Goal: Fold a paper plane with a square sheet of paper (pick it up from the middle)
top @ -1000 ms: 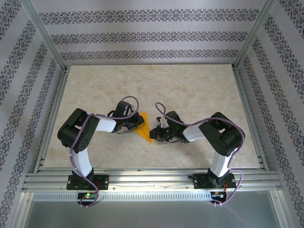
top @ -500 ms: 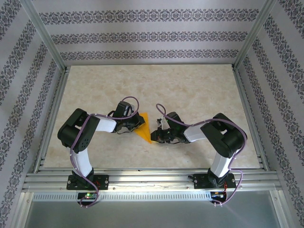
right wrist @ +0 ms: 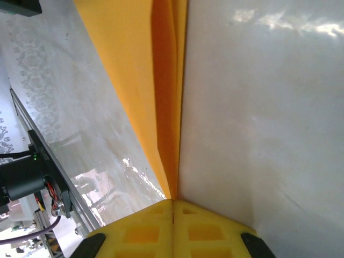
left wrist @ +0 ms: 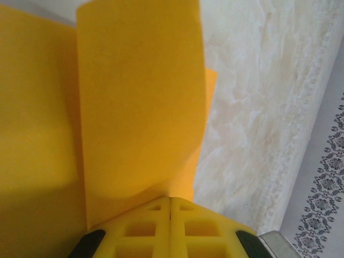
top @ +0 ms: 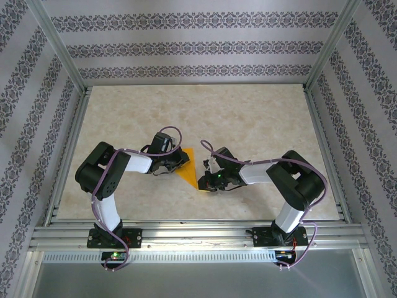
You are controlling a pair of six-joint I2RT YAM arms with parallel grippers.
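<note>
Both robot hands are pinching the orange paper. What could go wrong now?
The right gripper seems to hold only the thin pointed end of the orange paper, so it could slip out. The left gripper pinches a curled flap; if the arms pull apart, the paper might tear or crease crookedly.

The place looks like a robotics lab test cell, though little beyond it is visible. A marble-look tabletop (top: 248, 112) is boxed in by aluminium frame posts (top: 56, 46) and striped wallpaper panels (top: 192, 46). The cabled left arm (top: 108, 180) and right arm (top: 291, 186) are bolted to a slotted rail (top: 198, 236).
</note>
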